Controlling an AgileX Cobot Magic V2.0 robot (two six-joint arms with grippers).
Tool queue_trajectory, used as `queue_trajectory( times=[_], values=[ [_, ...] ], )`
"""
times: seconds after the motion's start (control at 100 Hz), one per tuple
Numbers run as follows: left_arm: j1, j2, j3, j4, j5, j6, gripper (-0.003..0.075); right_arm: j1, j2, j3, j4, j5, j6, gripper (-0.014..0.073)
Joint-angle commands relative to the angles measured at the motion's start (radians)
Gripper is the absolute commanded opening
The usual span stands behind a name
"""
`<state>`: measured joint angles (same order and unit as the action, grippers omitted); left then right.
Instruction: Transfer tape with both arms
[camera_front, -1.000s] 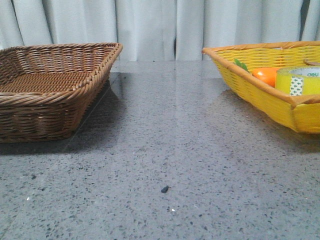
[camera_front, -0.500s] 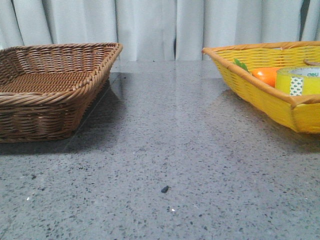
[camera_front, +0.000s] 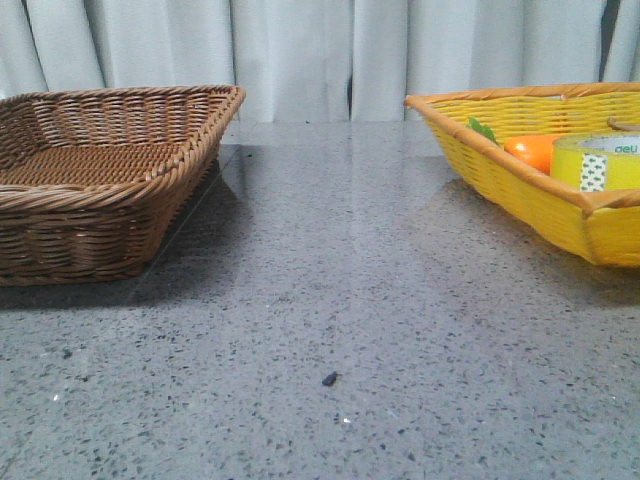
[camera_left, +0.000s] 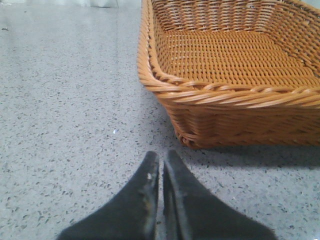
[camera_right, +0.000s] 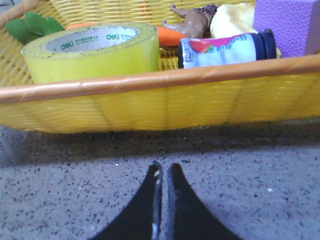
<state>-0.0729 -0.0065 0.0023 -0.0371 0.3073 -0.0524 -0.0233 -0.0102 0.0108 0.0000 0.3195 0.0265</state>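
The tape (camera_front: 598, 162) (camera_right: 90, 50), a wide yellow roll with a white core printed "deli", lies flat in the yellow basket (camera_front: 520, 190) (camera_right: 165, 107) at the right. My right gripper (camera_right: 164, 167) is shut and empty, low over the table just outside that basket's near wall, short of the tape. My left gripper (camera_left: 161, 156) is shut on nothing, over the table beside the near corner of the brown wicker basket (camera_front: 100, 185) (camera_left: 230, 95). Neither arm shows in the front view.
The yellow basket also holds an orange carrot (camera_front: 530, 150) (camera_right: 170, 36) with a green leaf (camera_right: 32, 26), a small bottle with a dark cap (camera_right: 227, 47), a purple block (camera_right: 287, 22) and a brown figure (camera_right: 192, 20). The brown basket holds nothing. A dark speck (camera_front: 329, 378) lies on the grey table.
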Motion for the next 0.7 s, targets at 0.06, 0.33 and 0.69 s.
queue_trajectory(
  times=[0.06, 0.33, 0.69],
  values=[
    [0.003, -0.029, 0.011, -0.012, -0.105, -0.01, -0.0021, 0.002, -0.021, 0.02, 0.0, -0.133, -0.008, -0.0074],
    [0.003, -0.029, 0.011, -0.03, -0.172, -0.01, -0.0021, 0.002, -0.021, 0.02, 0.0, -0.15, -0.008, -0.0074],
    [0.003, -0.029, 0.011, -0.03, -0.234, -0.01, -0.0021, 0.002, -0.021, 0.02, 0.024, -0.197, -0.008, -0.0074]
  ],
)
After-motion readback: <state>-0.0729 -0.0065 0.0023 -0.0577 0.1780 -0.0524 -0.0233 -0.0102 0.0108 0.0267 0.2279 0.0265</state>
